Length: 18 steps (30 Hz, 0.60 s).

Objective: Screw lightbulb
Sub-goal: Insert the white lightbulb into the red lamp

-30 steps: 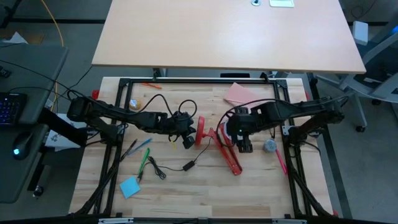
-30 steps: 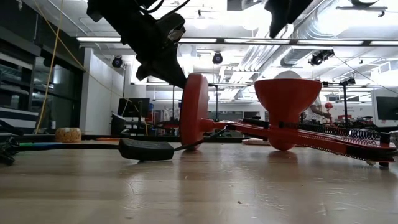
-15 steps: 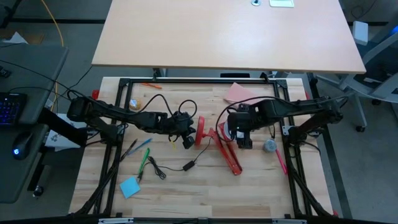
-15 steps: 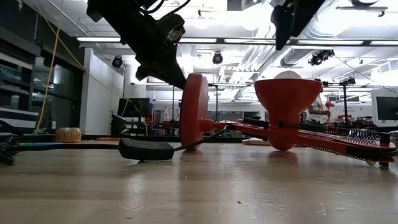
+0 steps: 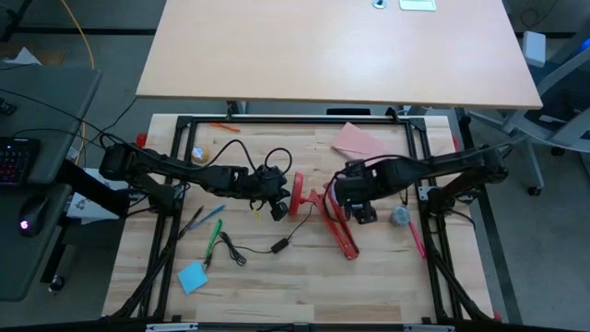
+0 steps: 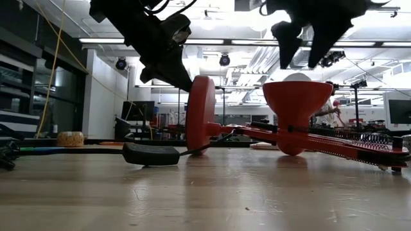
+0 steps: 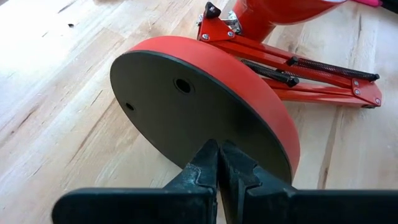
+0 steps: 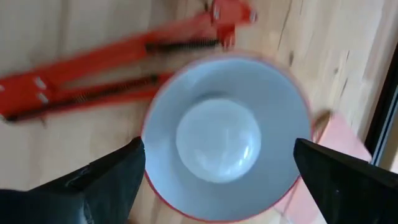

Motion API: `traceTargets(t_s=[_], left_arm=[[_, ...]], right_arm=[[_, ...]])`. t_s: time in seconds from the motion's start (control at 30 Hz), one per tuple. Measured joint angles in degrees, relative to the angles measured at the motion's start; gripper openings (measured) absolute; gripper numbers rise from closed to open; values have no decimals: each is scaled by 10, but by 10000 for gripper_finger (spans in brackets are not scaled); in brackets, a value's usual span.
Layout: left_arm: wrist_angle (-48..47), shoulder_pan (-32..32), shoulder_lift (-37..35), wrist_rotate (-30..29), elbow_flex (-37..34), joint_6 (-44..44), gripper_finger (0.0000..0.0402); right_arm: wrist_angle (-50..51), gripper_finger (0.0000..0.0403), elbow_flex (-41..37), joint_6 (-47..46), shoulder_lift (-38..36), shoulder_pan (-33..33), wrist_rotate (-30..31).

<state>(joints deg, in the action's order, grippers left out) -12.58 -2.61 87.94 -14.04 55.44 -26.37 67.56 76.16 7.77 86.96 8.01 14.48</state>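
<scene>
A red desk lamp lies on the table. Its round base (image 5: 298,194) (image 7: 186,106) stands on edge, and its shade (image 6: 297,102) (image 8: 273,93) opens upward. The white lightbulb (image 8: 217,140) sits in the middle of the shade; in the low view its top shows above the shade's rim. My right gripper (image 6: 303,50) (image 8: 221,180) (image 5: 355,198) hangs open just above the shade, one finger to each side of the bulb, touching nothing. My left gripper (image 7: 219,168) (image 6: 186,82) is shut at the base's dark underside. My left gripper has its shut fingertips against the dark underside of the lamp's round base (image 7: 208,158), inside the red edge. It comes from the table's left, slanting down. The base stands on edge on the table, its lower rim on the wood.
The lamp's spring arm (image 5: 343,235) runs toward the near edge, and its black cord with a switch (image 5: 278,246) (image 6: 151,154) trails to the left. Nearby lie a grey round object (image 5: 399,216), a pink sheet (image 5: 358,140), pens (image 5: 214,231) and a blue note (image 5: 192,277).
My right gripper has come down toward the lamp shade and rolled at the wrist, so both its fingers now show just above the shade in the low view. The lamp and my left gripper have stayed where they were.
</scene>
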Motion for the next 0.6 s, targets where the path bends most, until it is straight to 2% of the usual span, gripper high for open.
traceTargets(t_s=[0.3, 0.6], left_arm=[[0, 0, 0, -2, 0, 0, 0], [0, 0, 0, -2, 0, 0, 0]], right_arm=[[-29, 397, -40, 1, 0, -3, 22], [-34, 364, -40, 13, 0, -13, 34]])
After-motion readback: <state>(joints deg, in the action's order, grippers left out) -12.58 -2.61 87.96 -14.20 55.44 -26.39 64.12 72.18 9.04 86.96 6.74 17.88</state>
